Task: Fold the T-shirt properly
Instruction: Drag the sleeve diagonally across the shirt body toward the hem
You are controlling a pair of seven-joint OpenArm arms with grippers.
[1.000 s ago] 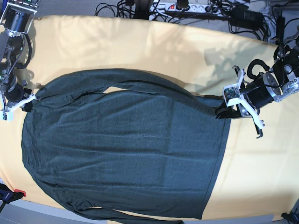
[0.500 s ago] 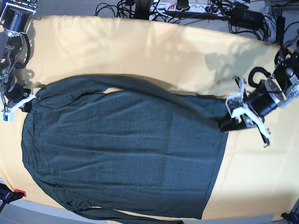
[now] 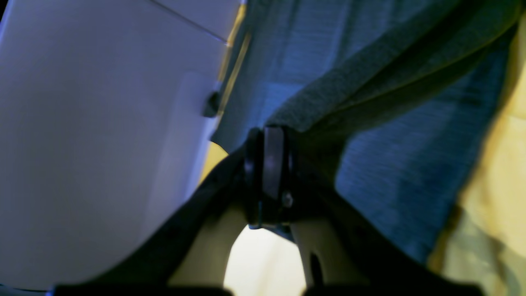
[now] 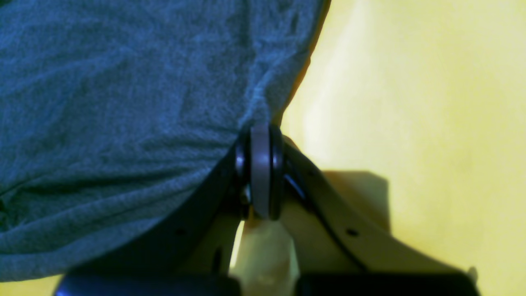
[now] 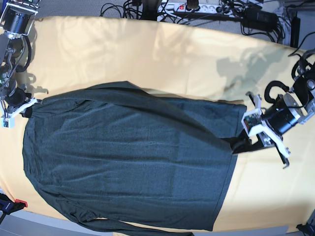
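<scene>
both sets of fingers, left (image 5: 242,145) and right (image 5: 28,109), pinch the shirt (image 5: 133,162); best carry both at even height, cloth taut, over the desk (image 5: 147,54).

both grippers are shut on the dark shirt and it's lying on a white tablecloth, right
Not quite: the tablecloth is pale yellow, not white, as the base view shows. The rest holds: the left gripper and right gripper are each shut on the dark T-shirt.
</scene>
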